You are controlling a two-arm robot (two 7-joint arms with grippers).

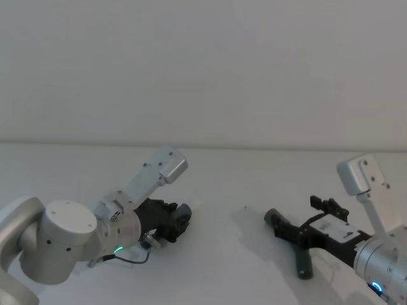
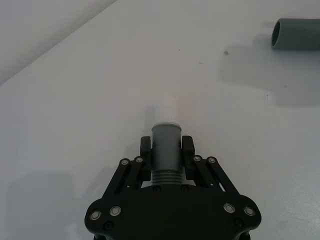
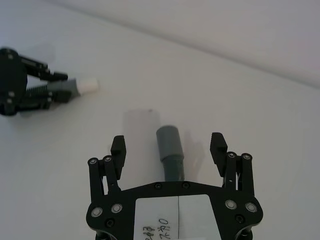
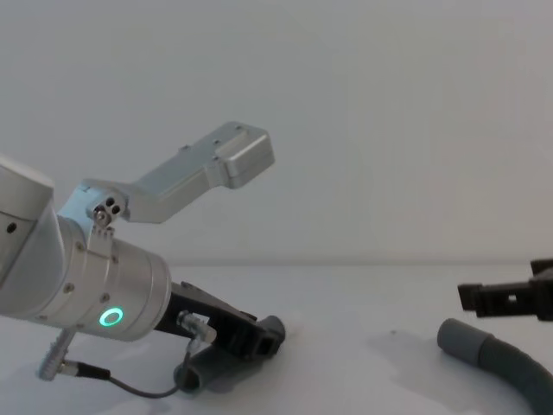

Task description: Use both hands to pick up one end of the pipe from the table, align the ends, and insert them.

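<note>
My left gripper [image 2: 166,149] is shut on the short pipe's grey cuff [image 2: 165,142], low over the white table [image 1: 216,190]. The cuff's white tip [image 2: 170,107] sticks out past the fingers. In the head view this gripper [image 1: 180,219] sits left of centre. My right gripper [image 3: 168,148] is open, with its jaws on either side of the longer pipe's grey cuff [image 3: 169,142] and not touching it. That pipe [image 1: 304,262] lies at the right, its open end [image 2: 295,34] facing the left gripper across a gap. The chest view shows it [image 4: 494,354] under a right finger [image 4: 501,299].
The table's far edge [image 1: 203,147] meets a plain wall behind. Bare table [image 1: 229,222] separates the two pipe ends. A thin cable [image 4: 130,386] loops under the left wrist [image 4: 104,285], whose camera bracket [image 4: 216,169] rises above it.
</note>
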